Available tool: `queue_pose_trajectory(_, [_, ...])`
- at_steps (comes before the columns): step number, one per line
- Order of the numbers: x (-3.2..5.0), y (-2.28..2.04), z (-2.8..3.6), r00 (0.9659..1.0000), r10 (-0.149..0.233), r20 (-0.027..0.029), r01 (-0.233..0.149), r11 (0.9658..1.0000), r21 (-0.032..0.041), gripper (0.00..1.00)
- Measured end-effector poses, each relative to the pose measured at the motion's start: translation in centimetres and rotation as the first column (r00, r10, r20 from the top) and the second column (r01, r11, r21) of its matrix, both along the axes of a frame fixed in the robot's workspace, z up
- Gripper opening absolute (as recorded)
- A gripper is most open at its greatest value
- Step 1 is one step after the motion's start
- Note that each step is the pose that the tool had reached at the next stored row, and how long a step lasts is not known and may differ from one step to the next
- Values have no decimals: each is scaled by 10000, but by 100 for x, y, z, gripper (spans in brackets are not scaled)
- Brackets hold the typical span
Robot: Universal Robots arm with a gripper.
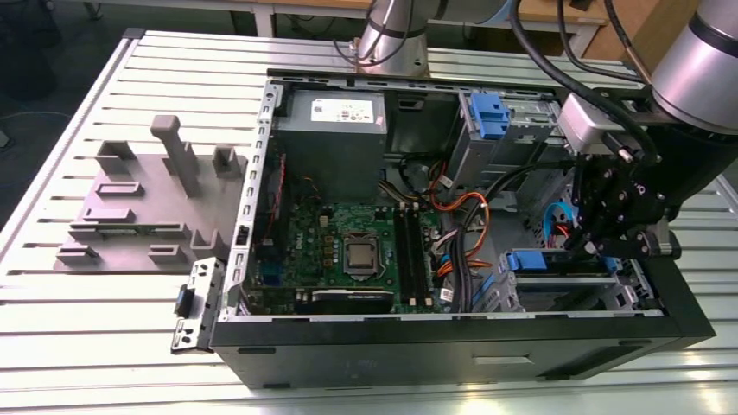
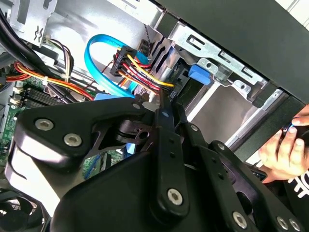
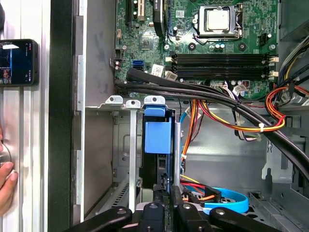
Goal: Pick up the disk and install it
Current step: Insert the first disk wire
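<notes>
The flat silver metal disk with its blue plastic rail frame (image 3: 158,130) stands on edge in the slot of the silver sheet-metal drive cage (image 3: 123,145). That cage sits in the corner of the open black computer case (image 1: 461,346), at the exterior view's right. The black claw (image 3: 166,191) is right at the disk's near end. Whether it is clamped on the disk or apart I cannot tell.

The disk is probably dense for its bulk and quite stiff. Its bare metal faces look smooth and likely slippery, and it is likely sensitive to knocks. The two broad flat faces near the rear edge seem the sound place to hold it. The blue frame is thinner plastic and may flex.

Room is tight. Cage walls flank the disk, and a looped light-blue flat data cable (image 3: 227,198) lies near the claw. Orange, red and yellow power wires (image 3: 212,116) run just beside the cage.

The case rests on a ribbed aluminium worktop (image 1: 104,285). A person's hand (image 2: 285,150) is beside the case's edge.
</notes>
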State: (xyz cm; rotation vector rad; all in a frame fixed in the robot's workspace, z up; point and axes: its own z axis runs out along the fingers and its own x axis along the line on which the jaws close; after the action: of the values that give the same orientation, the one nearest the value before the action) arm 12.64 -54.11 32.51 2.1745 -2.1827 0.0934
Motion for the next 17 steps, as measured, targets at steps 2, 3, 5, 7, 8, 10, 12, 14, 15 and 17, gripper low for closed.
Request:
queue_pose_trajectory(2, [0,1,-9,10000,-1,0,1,10000,20,18])
queue_pose_trajectory(3, [0,0,-3,10000,-1,0,1,10000,12,18])
queue_pose_trajectory(5, [0,0,15,10000,-1,0,1,10000,3,24])
queue_pose_trajectory(7, [0,0,47,10000,-1,0,1,10000,1,24])
queue_pose_trajectory(8, [0,0,67,10000,-1,-3,1,10000,0,24])
queue_pose_trajectory(10, [0,0,107,10000,-1,-11,1,10000,0,24])
queue_pose_trajectory(12, [1,0,121,10000,-1,-18,1,10000,2,22])
queue_pose_trajectory(14, [1,0,121,10000,-1,-20,1,10000,3,16])
queue_pose_trajectory(15, [1,0,122,10000,-1,-20,1,10000,2,11])
queue_pose_trajectory(17, [2,0,122,10000,-1,-20,1,10000,0,11])
